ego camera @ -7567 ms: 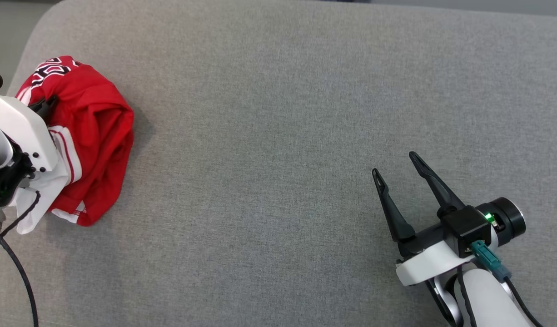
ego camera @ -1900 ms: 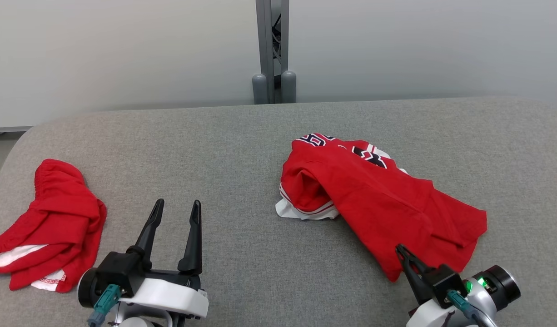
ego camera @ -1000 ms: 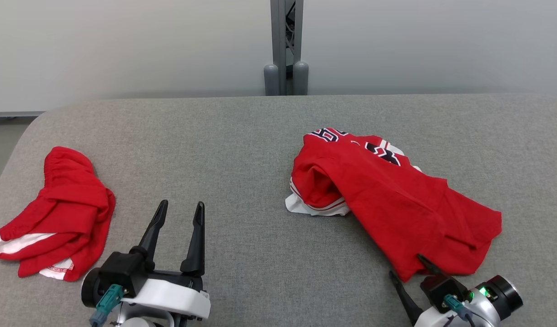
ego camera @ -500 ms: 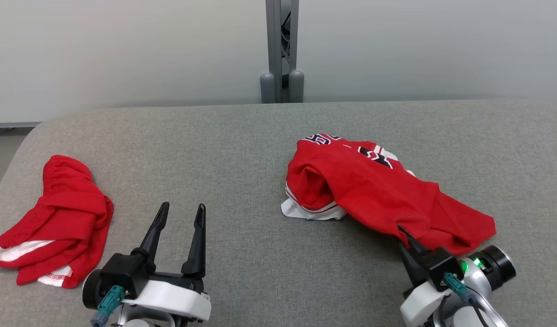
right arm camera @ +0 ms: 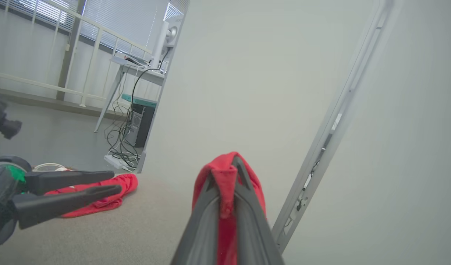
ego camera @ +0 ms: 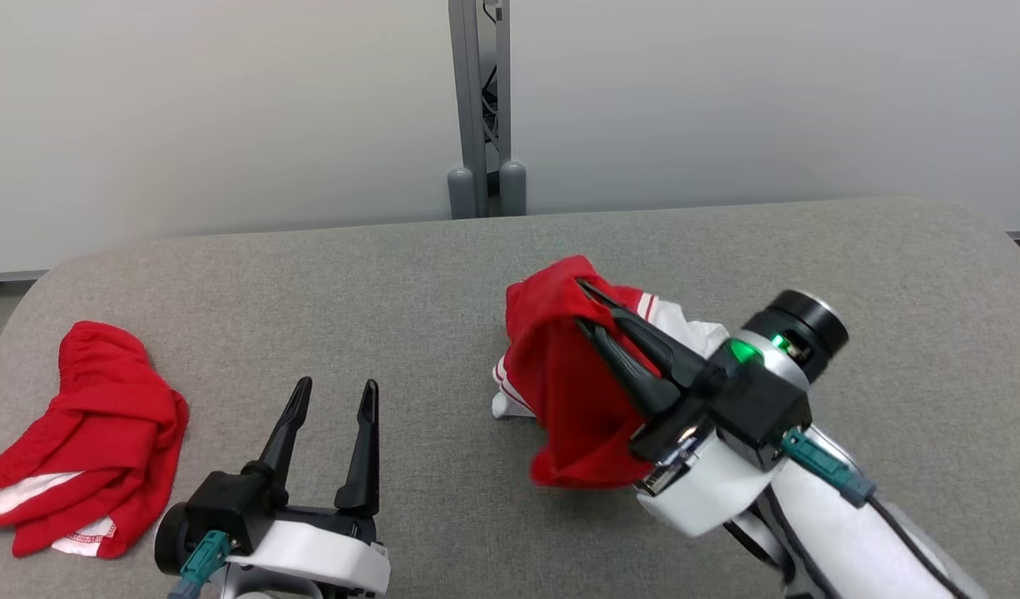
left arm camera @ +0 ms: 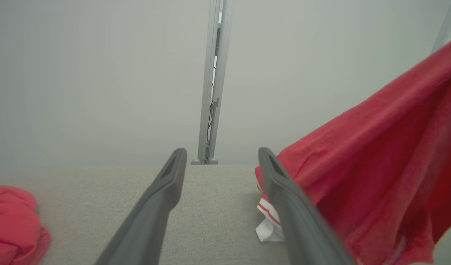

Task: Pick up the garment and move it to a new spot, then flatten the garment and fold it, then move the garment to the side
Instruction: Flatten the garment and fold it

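Red garment (ego camera: 560, 391) pinched in the closed right claw (ego camera: 582, 304); left claw (ego camera: 337, 384) wide and empty.

Nothing readable in these shots, tbh. The garment (ego camera: 560, 399) has only plain red cloth and white trim with red stripes facing the cameras. The other red piece (ego camera: 102, 424), over at the left, has a row of tiny red marks along its white hem (ego camera: 86, 526). It could be print or just stitching, and it's way too small to make out.
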Controlling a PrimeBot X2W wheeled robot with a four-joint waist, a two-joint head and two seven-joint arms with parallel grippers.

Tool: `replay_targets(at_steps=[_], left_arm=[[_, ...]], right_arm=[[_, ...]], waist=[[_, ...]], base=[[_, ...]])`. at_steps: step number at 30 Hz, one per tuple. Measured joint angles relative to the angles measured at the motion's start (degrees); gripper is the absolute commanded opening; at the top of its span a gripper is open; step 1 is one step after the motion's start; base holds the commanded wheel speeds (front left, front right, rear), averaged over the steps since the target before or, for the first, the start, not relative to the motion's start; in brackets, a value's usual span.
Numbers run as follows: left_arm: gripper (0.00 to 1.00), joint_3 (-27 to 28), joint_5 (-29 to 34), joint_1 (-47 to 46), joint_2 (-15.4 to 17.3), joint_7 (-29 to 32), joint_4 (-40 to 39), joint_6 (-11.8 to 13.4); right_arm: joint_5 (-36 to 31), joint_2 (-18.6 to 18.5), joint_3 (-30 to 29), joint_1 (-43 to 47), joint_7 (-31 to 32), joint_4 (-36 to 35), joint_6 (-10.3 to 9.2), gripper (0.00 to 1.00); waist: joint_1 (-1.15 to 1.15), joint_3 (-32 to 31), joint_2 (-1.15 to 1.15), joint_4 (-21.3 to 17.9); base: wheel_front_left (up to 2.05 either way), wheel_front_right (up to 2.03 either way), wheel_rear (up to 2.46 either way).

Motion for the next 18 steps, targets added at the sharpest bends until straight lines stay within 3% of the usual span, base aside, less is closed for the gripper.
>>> replay_targets(at_steps=[4,9,12,18], left_arm=[[1.0,0.0,-0.5,0.0,0.0,0.0,-0.3,0.5],[1.0,0.0,-0.9,0.1,0.0,0.0,-0.4,1.0],[1.0,-0.1,-1.0,0.1,0.0,0.0,-0.4,1.0],[1.0,-0.9,-1.2,-0.2,0.0,0.0,-0.4,0.6]], right_arm=[[7.8,0.0,3.8,-7.4,0.0,-3.5,0.0,0.0],[14.5,-1.0,1.6,-12.8,0.0,-4.6,0.0,0.0],[15.9,-3.3,-3.6,-15.2,0.0,0.0,0.0,0.0],[17.1,-7.9,-10.5,-15.7,3.3,20.3,-0.01,0.0]], waist=[[0.0,0.0,0.0,0.1],[0.0,0.3,0.0,0.5],[0.0,0.8,0.0,0.9],[0.0,2.5,0.0,1.7]], base=[[0.0,0.0,0.0],[0.0,0.0,0.0],[0.0,0.0,0.0],[0.0,0.0,0.0]])
